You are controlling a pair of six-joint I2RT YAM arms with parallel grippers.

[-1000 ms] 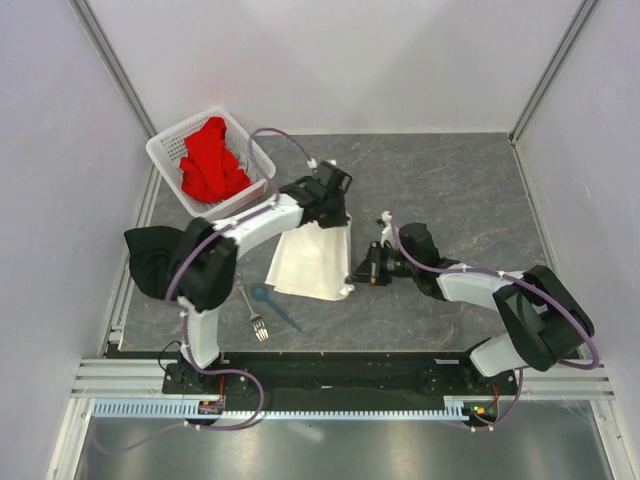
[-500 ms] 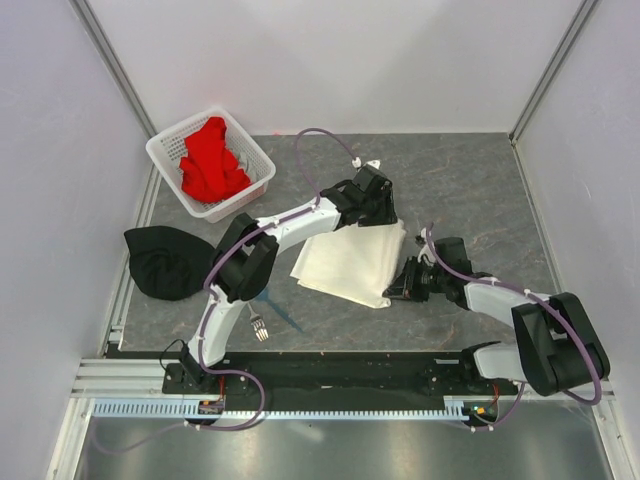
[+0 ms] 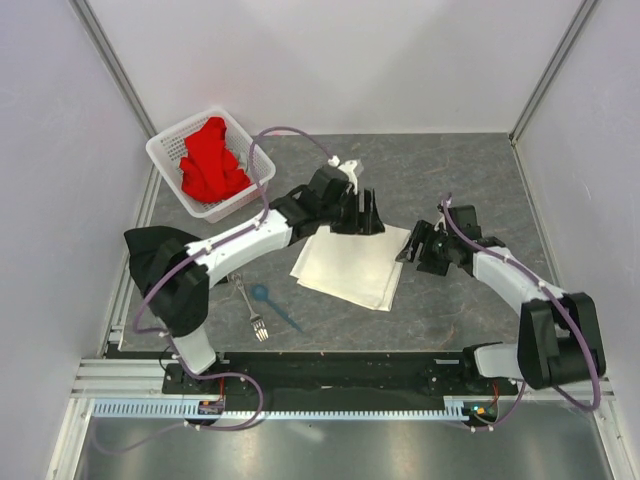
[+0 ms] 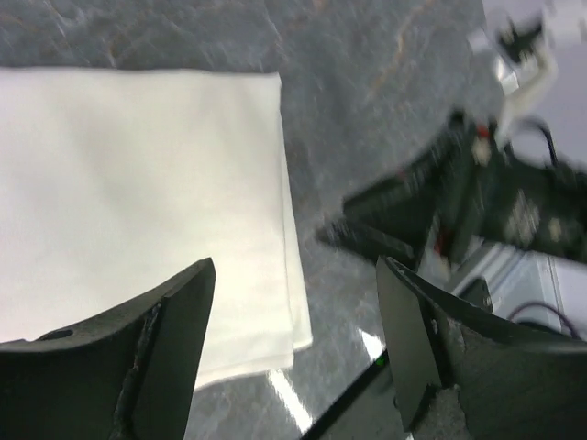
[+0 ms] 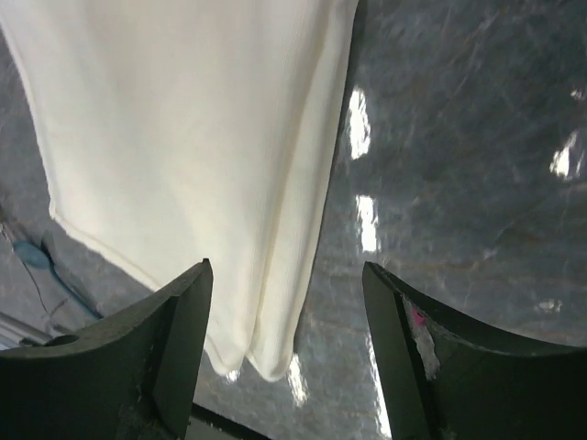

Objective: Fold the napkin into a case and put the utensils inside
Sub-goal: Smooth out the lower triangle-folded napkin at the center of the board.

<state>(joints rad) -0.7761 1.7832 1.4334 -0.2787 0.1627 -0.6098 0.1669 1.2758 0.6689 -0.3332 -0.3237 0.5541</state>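
Top external: fixed high, above and behind the arm bases (image 3: 340,378), facing down and forward. It is far enough off to take in the whole grey marbled tabletop (image 3: 470,175).
Left wrist: on the left gripper (image 3: 367,226), close to the surface, looking down between its own two dark fingers (image 4: 156,357). It faces across to the right gripper (image 4: 347,220).
Right wrist: on the right gripper (image 3: 410,248), close in, looking steeply down between its own dark fingers (image 5: 160,357).
Shared, all three: folded cream-white fabric napkin (image 3: 350,265) on the tabletop.
Shared, wrist pair: each shows a napkin edge beside bare tabletop. Cannot tell whether it is the same edge.
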